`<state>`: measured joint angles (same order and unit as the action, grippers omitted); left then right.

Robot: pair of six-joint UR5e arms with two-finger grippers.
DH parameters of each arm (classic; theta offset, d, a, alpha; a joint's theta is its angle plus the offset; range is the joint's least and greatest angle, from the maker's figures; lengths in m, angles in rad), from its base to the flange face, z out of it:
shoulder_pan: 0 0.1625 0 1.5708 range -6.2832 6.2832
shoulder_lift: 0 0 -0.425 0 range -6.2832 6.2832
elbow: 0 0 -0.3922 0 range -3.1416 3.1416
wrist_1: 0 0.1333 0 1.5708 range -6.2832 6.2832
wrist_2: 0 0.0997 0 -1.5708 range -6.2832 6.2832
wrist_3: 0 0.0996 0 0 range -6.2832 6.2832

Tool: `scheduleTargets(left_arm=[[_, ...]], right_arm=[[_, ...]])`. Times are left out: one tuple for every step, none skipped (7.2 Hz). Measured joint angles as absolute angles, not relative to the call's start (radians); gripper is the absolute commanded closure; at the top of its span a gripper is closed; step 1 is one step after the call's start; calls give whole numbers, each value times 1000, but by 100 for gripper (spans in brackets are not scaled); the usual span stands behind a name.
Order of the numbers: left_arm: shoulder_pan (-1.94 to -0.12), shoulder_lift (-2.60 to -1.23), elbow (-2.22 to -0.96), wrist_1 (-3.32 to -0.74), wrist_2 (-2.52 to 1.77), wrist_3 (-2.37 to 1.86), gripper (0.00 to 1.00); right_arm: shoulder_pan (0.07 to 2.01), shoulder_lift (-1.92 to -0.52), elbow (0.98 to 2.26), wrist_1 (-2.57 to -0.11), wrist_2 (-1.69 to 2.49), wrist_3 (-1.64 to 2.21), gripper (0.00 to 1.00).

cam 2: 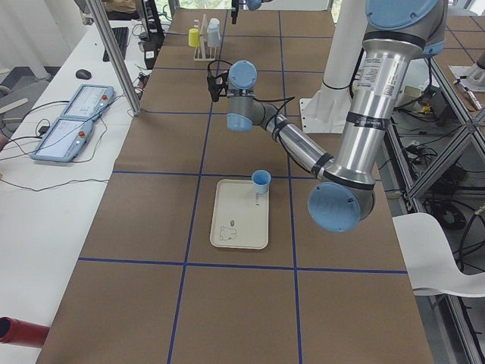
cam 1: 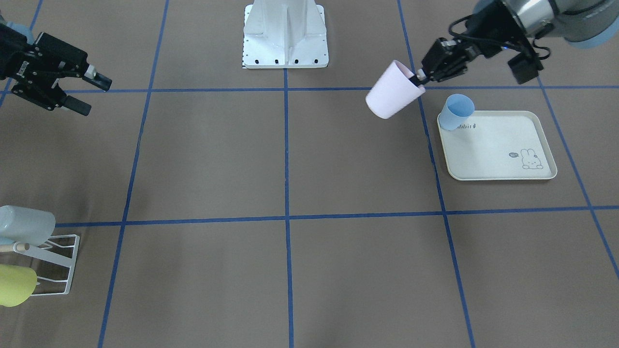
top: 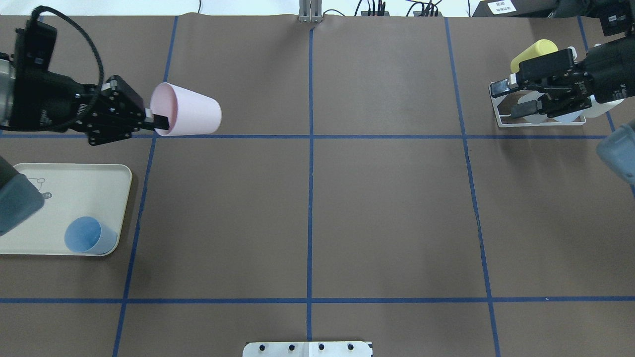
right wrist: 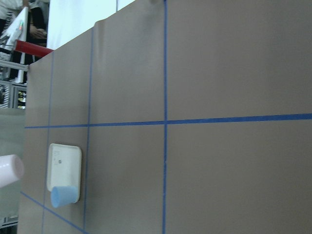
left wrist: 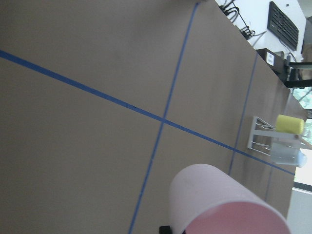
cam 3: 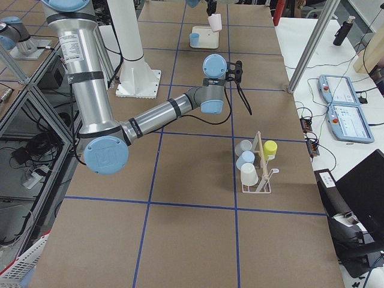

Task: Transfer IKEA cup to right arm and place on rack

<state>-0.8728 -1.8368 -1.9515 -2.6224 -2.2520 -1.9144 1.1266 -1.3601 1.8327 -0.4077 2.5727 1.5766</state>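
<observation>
Pink cup (top: 191, 116) clamped in left fingers (top: 159, 120), right fingers (cam 1: 77, 105) apart, brown blue-taped table (top: 387, 208)

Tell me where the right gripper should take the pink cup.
Grip the pink cup around its lower body, near the closed base, coming from the robot's right. The left gripper pinches the rim, one finger inside, and the cup lies sideways, base pointing toward the open right gripper.

We find the middle of the table (top: 387, 208) open for a gripper to cross from end to end. At the left end the tray (top: 74, 178) and its upright blue cup (top: 89, 237) stand in the way. The loaded rack (top: 496, 116) stands by the far right corner, and the robot base (top: 307, 348) at the middle of the near edge.
</observation>
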Motion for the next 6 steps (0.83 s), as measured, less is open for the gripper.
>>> scheduleTargets(left_arm=[[-775,-1860,-1949,-2722,-2134,-1989,100],[-683,-1873,-1946,-2827,-2011,-2042,100],[-592,-1887,-1943,-2929,-1893,-2070,100],[-525,-1901,-1935,-3009,-1805,-2089,100],[-487,-1921,-1915,-3081,-1750,-2125,100],[-471,-1945,-1883,-3150,-1723,-2172,100]], right_arm=[[1090,-1356,1838,-295,2516,1666,0],[1035,-1355,1842,-171,2420,1770,0],[967,-1355,1842,-47,2298,1881,0],[901,-1351,1841,54,2182,1982,1],[849,-1335,1841,124,2092,2074,1],[808,-1300,1840,160,2040,2142,1]])
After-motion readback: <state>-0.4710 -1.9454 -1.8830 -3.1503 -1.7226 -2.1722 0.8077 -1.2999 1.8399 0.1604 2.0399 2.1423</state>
